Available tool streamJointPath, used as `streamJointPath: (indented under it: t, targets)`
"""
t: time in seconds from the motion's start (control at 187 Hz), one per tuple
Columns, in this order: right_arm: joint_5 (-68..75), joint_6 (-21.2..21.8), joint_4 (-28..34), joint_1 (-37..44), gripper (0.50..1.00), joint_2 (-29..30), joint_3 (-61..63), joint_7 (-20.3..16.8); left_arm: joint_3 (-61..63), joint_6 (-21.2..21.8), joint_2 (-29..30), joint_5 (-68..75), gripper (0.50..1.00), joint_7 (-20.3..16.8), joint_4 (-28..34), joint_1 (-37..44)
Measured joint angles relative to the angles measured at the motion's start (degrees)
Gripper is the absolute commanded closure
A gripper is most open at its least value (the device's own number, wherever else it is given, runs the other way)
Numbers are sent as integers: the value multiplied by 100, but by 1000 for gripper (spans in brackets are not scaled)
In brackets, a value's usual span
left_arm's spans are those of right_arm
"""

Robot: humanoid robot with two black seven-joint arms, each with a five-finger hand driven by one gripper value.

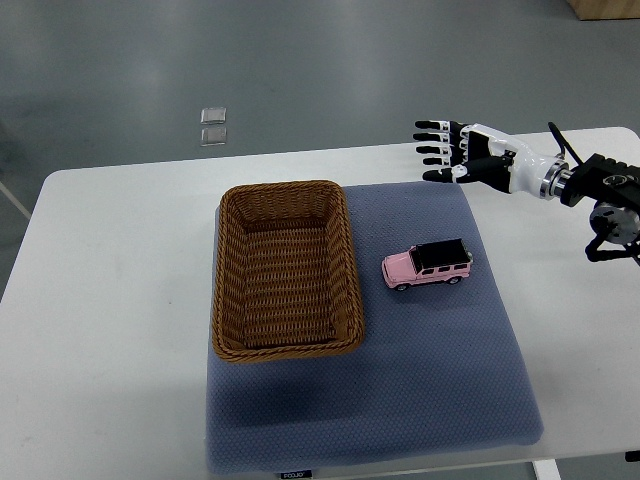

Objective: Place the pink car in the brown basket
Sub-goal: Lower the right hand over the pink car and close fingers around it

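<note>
Little pink car [427, 266] with a black roof sits on the mat [430, 380] beside the brown basket [286, 270]. Right robot hand [462, 152] hovers open, its arm cut off at the edge.

A white table [110, 300] with rounded corners carries a blue-grey textured mat [440, 380]. A brown wicker basket [287, 270] sits mostly on the mat, its left side lying along the mat's left edge.

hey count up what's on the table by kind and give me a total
Toy car: 1, the pink car
Basket: 1, the brown basket, empty
Mat: 1, the blue mat
Total: 3
</note>
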Motion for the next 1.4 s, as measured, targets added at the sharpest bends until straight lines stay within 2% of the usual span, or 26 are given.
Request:
streamJointPath:
  t: [0.235, 0.401, 0.557, 0.685, 0.904, 1.252, 1.402]
  targets:
    - [-1855, 1, 312, 153, 574, -228, -47, 612, 0, 0, 0, 0, 500, 0, -4, -1]
    - [-2852, 1, 815, 223, 574, -464, -94, 792, 0, -1, 0, 0, 500, 0, -5, -1]
    - [-3494, 1, 937, 280, 576, -504, -297, 964, -1, -1, 0, 0, 500, 0, -5, 0]
    - [-3680, -41, 945, 288, 574, -499, -434, 1078, 0, -1, 0, 0, 500, 0, -5, 1]
    - [-3745, -564, 945, 271, 576, -479, -886, 1248, 0, -1, 0, 0, 500, 0, -5, 1]
    - [-3747, -810, 945, 177, 576, -413, -1114, 1269, 0, -1, 0, 0, 500, 0, -5, 0]
    - [-3747, -1058, 945, 149, 579, -402, -1310, 1269, 0, -1, 0, 0, 500, 0, -5, 0]
